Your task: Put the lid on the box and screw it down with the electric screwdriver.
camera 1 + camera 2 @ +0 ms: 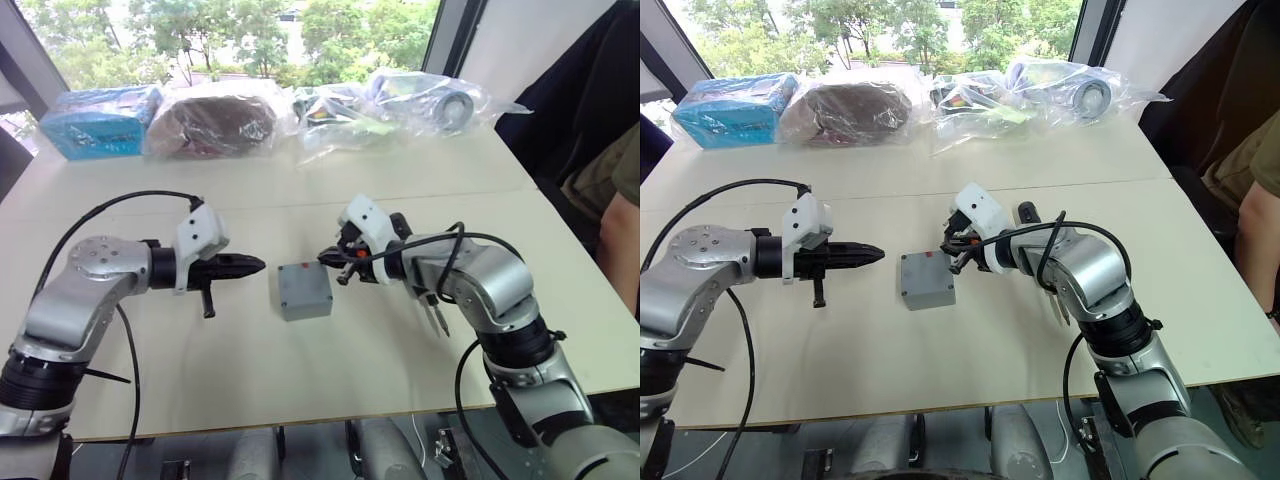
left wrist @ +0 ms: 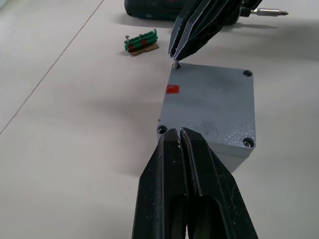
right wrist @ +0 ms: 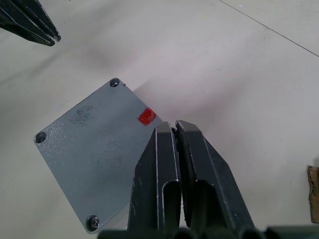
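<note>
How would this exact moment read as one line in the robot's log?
lid: on box | right gripper: shut, tips at lid corner | left gripper: shut, beside box | electric screwdriver: on table

A blue box [image 1: 102, 120] and several clear plastic bags [image 1: 222, 122] of parts are lined up along the far edge of the white table [image 1: 300, 370]. A small green terminal block [image 2: 141, 42] is laid flat on the tabletop.

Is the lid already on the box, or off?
On. The lid sits flush on the box, corners aligned, with screws showing in three corner holes. Whether they are tight, cannot tell.
</note>
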Motion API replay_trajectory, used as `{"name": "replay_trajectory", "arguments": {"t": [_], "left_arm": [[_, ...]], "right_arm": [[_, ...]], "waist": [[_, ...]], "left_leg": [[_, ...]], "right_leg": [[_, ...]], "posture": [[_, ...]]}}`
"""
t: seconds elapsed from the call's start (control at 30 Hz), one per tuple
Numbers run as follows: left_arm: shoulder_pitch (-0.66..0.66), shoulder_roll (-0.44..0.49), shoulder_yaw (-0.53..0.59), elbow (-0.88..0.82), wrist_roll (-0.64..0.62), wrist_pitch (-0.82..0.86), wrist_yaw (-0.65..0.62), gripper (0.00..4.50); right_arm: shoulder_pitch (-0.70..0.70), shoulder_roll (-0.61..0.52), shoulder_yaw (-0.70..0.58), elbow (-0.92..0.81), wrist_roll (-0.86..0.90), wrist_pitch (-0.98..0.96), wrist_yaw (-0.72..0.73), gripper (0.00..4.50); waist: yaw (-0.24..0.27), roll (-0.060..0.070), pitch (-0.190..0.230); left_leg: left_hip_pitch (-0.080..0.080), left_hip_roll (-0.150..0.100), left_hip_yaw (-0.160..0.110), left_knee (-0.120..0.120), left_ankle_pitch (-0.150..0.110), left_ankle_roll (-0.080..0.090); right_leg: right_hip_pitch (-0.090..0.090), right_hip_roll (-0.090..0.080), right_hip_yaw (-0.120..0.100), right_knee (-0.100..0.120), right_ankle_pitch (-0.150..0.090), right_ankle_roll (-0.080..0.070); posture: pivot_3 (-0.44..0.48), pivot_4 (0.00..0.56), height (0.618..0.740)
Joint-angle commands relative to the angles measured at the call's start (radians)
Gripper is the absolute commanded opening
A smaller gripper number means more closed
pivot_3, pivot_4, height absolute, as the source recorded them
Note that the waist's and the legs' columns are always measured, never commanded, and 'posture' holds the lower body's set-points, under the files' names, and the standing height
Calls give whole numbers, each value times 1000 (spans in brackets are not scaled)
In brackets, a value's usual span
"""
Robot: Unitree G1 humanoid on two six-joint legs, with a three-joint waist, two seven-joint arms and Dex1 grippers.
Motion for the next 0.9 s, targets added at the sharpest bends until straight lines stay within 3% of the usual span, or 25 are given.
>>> {"name": "replay_trajectory", "arguments": {"t": [0.03,0.9], "left_arm": [[-16,7,36,-31,-32,6,-5,0],[-19,-13,23,-69,-33,8,13,0]], "right_arm": [[-15,-14,-14,-18,5,-13,6,56],[-28,-23,62,37,-28,-50,37,56]], "waist": [[0,0,0],[0,0,0]], "left_leg": [[0,0,0,0,0,0],[0,0,0,0,0,0]], "right_leg": [[0,0,0,0,0,0],[0,0,0,0,0,0]], "posture": [[0,150,740],[0,150,740]]}}
